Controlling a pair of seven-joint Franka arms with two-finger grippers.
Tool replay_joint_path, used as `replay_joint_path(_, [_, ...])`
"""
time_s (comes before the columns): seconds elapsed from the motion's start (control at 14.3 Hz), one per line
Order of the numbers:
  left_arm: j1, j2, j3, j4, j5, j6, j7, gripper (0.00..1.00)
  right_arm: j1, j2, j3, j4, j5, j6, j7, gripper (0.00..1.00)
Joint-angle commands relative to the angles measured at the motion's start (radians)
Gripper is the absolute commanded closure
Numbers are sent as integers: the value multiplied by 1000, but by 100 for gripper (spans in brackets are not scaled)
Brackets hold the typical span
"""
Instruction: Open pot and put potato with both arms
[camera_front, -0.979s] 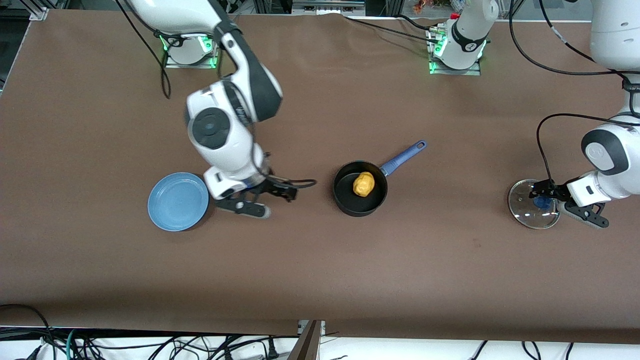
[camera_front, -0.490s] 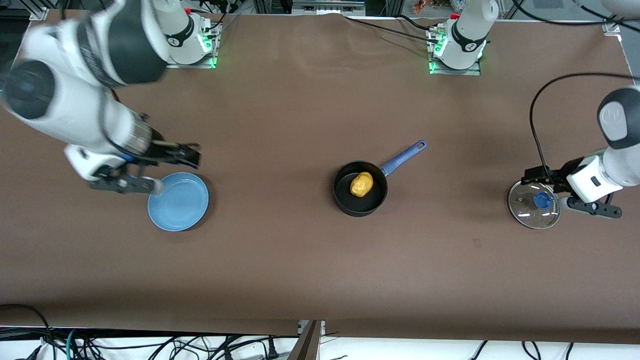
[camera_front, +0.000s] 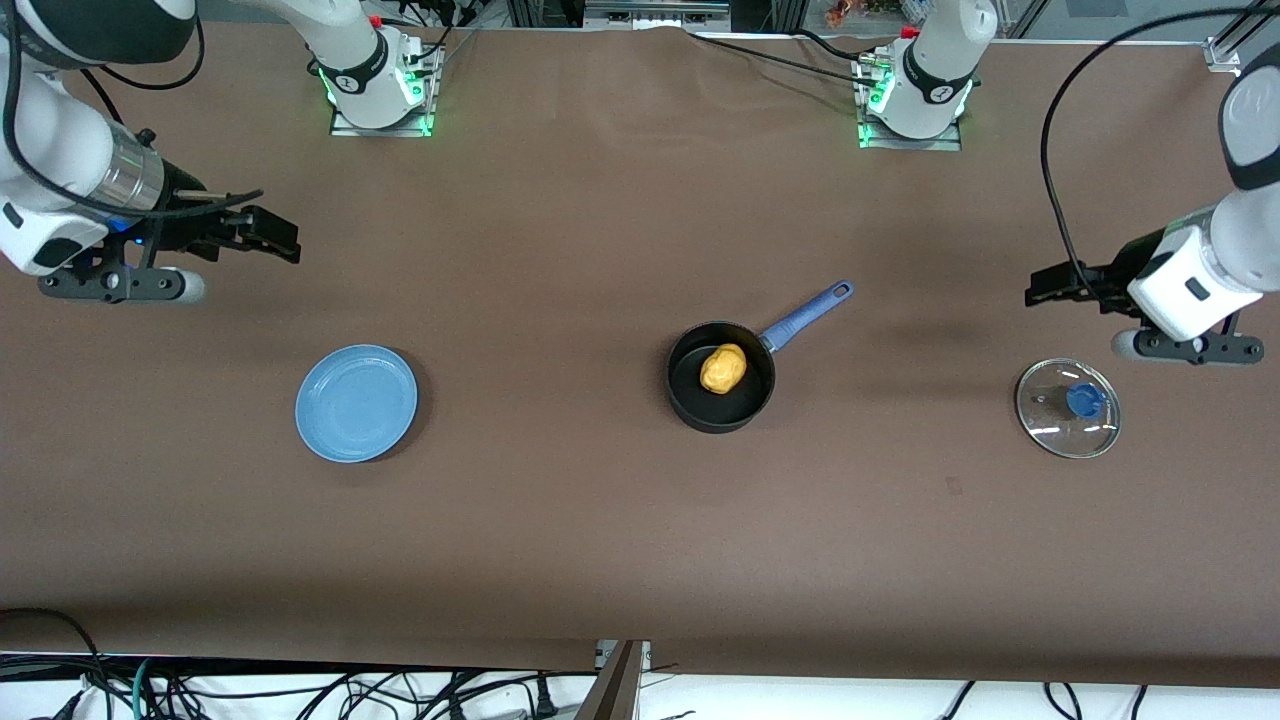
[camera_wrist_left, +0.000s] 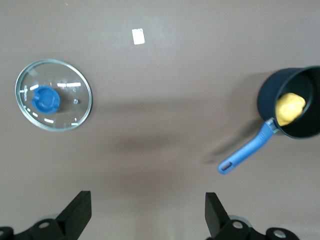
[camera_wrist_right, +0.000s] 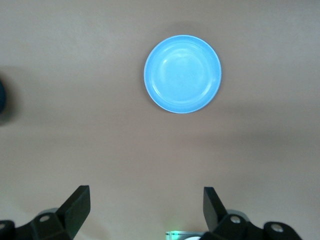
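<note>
The black pot (camera_front: 720, 395) with its blue handle (camera_front: 806, 314) stands open mid-table, and the yellow potato (camera_front: 723, 368) lies inside it. The left wrist view also shows the pot (camera_wrist_left: 300, 127) and the potato (camera_wrist_left: 290, 108). The glass lid (camera_front: 1068, 408) with a blue knob lies flat on the table toward the left arm's end; it also shows in the left wrist view (camera_wrist_left: 53, 94). My left gripper (camera_front: 1045, 290) is open and empty, raised above the table near the lid. My right gripper (camera_front: 275, 238) is open and empty, raised at the right arm's end.
A flat light-blue plate (camera_front: 356, 403) lies empty toward the right arm's end; it also shows in the right wrist view (camera_wrist_right: 182, 73). A small white tag (camera_wrist_left: 138, 36) lies on the brown cloth. Both arm bases stand at the table's far edge.
My left gripper has let go of the lid's knob and risen away from it. My right gripper has swung from beside the pot, past the plate, up toward the right arm's end.
</note>
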Motion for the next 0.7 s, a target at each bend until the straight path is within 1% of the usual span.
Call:
replay_joint_path(0.0, [-6,-35,-17,8,26,-42,-39,0,-270,-83,287,-62,-66,3,-4,0])
replay_joint_path(0.07, [-6,-34,-20,41,40,-68,-44,0,-301,-97,304,-76,-64,3,-12,0])
replay_joint_path(0.14, [-5,-32,-33,65,66,-90,-57,0,-306,-105,296,-82,-66,3,-39,0])
replay_joint_path(0.21, [3,-32,-45,69,72,-93,-63,0,-308,-100,284,-69,-66,3,-65,0])
replay_joint_path(0.42, [4,-28,-47,76,69,-93,-67,0,-309,-94,278,-62,-78,2,-75,0])
replay_joint_path(0.56, [0,-16,-45,115,65,-93,-65,0,-311,-94,272,-61,-75,15,-73,0])
replay_joint_path(0.63, [0,-6,-45,126,68,-96,-64,0,-314,-83,272,-41,-75,5,-80,0])
